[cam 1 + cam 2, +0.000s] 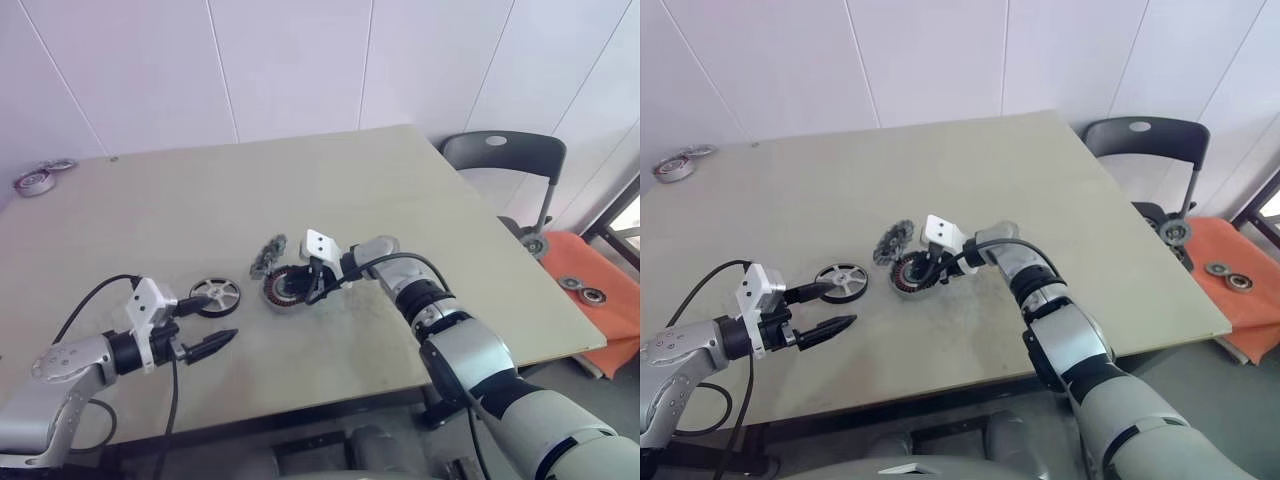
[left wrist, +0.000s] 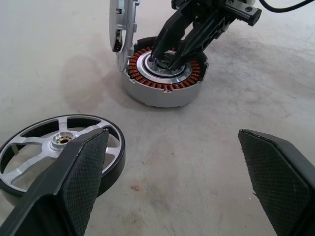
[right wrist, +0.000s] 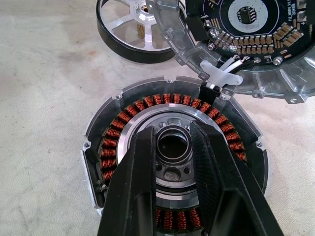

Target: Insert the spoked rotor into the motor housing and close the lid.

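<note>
I see the motor housing (image 1: 289, 290) sitting flat near the middle of the table (image 1: 420, 190), its ring of copper windings and silver hub exposed, with its lid (image 3: 256, 44) propped open at the far edge, circuit board facing out and joined to the housing by short wires. My right gripper (image 3: 173, 147) reaches down into the housing from the right, its two black fingers drawn close together over the centre hub, tips at the rim of the bore; I cannot tell whether they actually pinch anything. The spoked rotor (image 1: 216, 296) lies flat on the table just to the left of the housing, apart from it. My left gripper (image 1: 212, 331) hangs just beside the rotor on the near side, jaws spread wide and empty, one finger (image 2: 81, 172) over the rotor's edge in the wrist view.
</note>
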You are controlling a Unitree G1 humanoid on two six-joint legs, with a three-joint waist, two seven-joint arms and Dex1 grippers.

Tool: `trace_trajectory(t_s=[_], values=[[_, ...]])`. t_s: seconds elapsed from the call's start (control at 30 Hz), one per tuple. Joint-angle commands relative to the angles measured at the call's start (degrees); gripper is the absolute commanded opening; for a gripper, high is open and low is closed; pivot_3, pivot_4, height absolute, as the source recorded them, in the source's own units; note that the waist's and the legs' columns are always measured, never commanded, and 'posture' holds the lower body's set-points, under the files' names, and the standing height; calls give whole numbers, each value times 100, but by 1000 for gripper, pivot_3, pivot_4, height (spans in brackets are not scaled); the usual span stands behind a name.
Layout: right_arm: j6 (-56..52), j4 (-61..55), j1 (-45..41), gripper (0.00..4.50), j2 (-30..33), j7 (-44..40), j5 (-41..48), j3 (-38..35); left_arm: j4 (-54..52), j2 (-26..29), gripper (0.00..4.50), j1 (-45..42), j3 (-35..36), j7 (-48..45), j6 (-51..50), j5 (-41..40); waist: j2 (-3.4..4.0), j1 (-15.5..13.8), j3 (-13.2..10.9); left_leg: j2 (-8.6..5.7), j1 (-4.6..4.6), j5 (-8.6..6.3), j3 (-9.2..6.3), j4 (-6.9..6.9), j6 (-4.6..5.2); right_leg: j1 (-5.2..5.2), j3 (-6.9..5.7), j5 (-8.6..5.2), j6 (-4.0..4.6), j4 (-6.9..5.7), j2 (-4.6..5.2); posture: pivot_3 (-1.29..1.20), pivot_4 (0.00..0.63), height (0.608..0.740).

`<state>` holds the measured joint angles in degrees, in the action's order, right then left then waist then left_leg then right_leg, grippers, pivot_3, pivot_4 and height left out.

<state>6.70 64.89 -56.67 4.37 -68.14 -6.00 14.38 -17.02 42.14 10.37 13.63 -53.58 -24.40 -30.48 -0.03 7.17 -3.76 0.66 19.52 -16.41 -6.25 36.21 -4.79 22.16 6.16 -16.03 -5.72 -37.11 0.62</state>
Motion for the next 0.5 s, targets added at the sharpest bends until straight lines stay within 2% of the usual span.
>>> trace_trajectory(t_s=[0.03,0.2,0.23,0.4,0.5], values=[[65,-115,20,653,34,-114,-37,36,-170,8,4500,-60,49,2,84,-9,0,-1,0,0,0,0,0,0,0,0,0,0,0,0,0,0,0,740],[85,-122,36,653,47,-129,-55,54,-172,-3,4500,-63,38,11,87,-9,-2,-3,1,0,0,0,0,0,0,0,0,0,0,0,0,0,0,740],[96,-130,43,1372,50,-136,-61,61,-171,-6,4500,-62,38,11,90,-10,-2,-4,1,0,0,0,0,0,0,0,0,0,0,0,0,0,0,740],[88,-138,43,2959,61,-153,-85,71,-155,-20,4500,-83,26,16,95,-6,-4,3,3,0,-2,0,0,0,0,-1,0,0,0,-2,0,0,0,740],[95,-152,44,2959,70,-158,-98,72,-141,-38,4500,-97,8,20,102,-2,-5,3,3,0,-4,0,0,2,0,-3,0,0,0,-3,0,0,0,740]])
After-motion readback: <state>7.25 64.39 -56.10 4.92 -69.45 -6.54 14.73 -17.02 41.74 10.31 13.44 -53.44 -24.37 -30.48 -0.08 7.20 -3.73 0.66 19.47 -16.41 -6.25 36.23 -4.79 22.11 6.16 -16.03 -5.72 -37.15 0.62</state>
